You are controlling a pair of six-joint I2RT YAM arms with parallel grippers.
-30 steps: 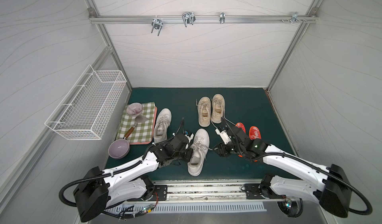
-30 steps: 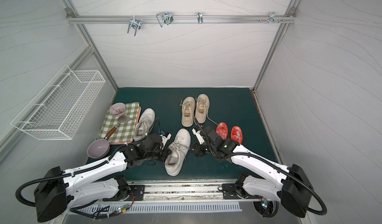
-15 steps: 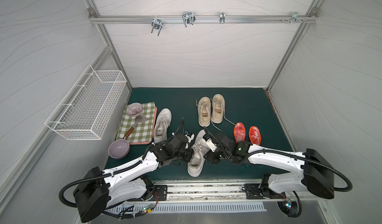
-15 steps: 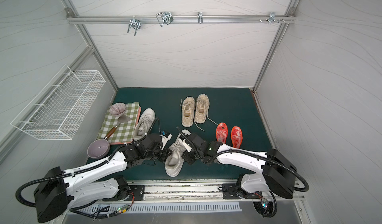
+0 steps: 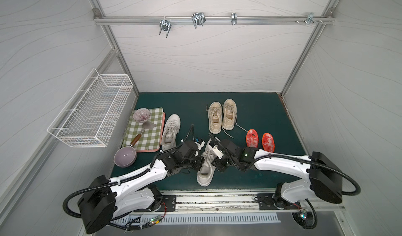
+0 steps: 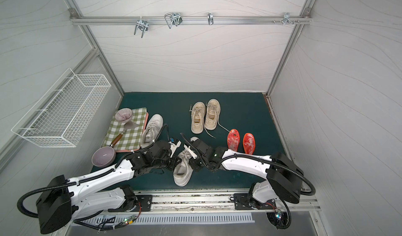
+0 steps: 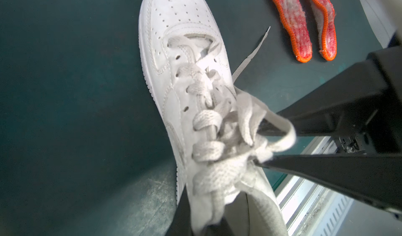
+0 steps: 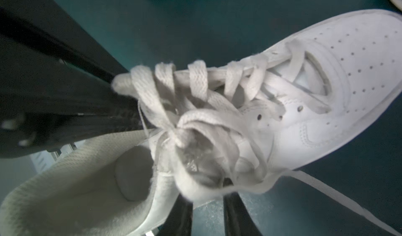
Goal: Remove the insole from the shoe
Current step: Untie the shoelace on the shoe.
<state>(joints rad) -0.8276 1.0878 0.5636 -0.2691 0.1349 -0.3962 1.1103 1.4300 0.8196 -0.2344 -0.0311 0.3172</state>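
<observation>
A white sneaker [image 5: 205, 174] [image 6: 181, 174] lies on the green mat near the front edge, toe pointing away. Its pale grey insole [image 8: 132, 176] still lies inside, seen through the heel opening. My left gripper [image 7: 200, 224] [image 5: 201, 165] is shut on the shoe's side wall by the collar, one finger outside and one inside. From the other side my right gripper [image 8: 207, 193] [image 5: 214, 164] has its fingers [image 7: 326, 174] narrowed around the bunched tongue and laces [image 8: 195, 106]. Its tips are hidden behind them.
A second white sneaker [image 5: 170, 130] lies to the left beside a checked cloth [image 5: 145, 128] with bowls [image 5: 125, 156]. A beige pair [image 5: 221, 117] stands behind. Two orange-red insoles [image 5: 252, 138] lie to the right. A wire basket [image 5: 93, 111] hangs on the left wall.
My right arm has swung left from beside the orange-red insoles to the white sneaker, and its jaws have narrowed onto the tongue and laces. The left arm has held still.
</observation>
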